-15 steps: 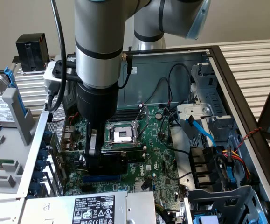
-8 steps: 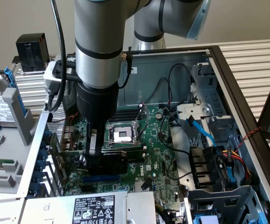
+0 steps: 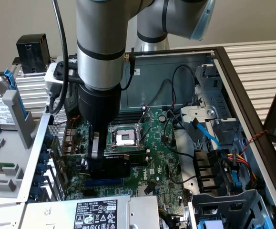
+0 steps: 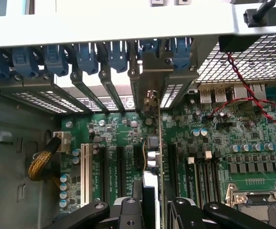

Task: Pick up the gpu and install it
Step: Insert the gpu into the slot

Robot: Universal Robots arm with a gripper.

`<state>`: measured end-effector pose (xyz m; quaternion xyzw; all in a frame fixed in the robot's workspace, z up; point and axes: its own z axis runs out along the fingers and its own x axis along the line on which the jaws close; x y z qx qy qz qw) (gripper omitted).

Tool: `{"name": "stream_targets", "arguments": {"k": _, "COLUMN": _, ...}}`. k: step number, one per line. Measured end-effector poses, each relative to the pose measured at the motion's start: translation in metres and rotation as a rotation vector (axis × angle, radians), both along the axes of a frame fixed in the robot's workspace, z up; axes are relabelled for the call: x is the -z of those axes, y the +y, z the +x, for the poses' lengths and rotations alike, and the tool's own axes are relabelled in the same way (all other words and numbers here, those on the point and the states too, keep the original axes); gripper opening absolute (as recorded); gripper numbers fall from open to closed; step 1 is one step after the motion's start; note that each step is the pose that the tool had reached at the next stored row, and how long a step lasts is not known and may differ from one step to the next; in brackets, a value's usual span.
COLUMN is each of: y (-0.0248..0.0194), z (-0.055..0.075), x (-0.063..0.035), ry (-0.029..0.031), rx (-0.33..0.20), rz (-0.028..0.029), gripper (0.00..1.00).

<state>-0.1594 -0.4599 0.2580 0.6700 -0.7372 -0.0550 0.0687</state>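
Gpu (image 3: 121,161) stands on edge low over the green motherboard (image 3: 164,164), just in front of the CPU socket (image 3: 124,137), inside the open computer case (image 3: 233,81). My jaws pinch it from above. My gripper (image 4: 149,210) straddles the card's thin edge, whose metal end bracket (image 4: 153,76) sits among the blue slot clips (image 4: 87,55) at the case wall.

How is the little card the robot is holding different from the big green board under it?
The gpu is small, while the motherboard spreads across the floor of the computer case. The gpu stands on its edge, gripped by the gripper; the motherboard lies flat, fixed in the case. The gpu's side is covered by a black shroud; the motherboard is open, dotted with slots and small parts. Both are green circuit boards.
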Motion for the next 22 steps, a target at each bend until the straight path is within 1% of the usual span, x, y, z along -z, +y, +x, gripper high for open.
{"name": "stream_targets", "arguments": {"k": 7, "y": 0.0001, "z": 0.0000, "x": 0.0000, "ry": 0.0000, "rx": -0.012, "rz": 0.0011, "gripper": 0.27}}
{"name": "stream_targets", "arguments": {"k": 15, "y": 0.0009, "z": 0.0001, "x": 0.0000, "ry": 0.0000, "rx": -0.013, "rz": 0.0063, "gripper": 0.27}}
{"name": "stream_targets", "arguments": {"k": 22, "y": 0.0015, "z": 0.0001, "x": 0.0000, "ry": 0.0000, "rx": -0.012, "rz": 0.0077, "gripper": 0.27}}
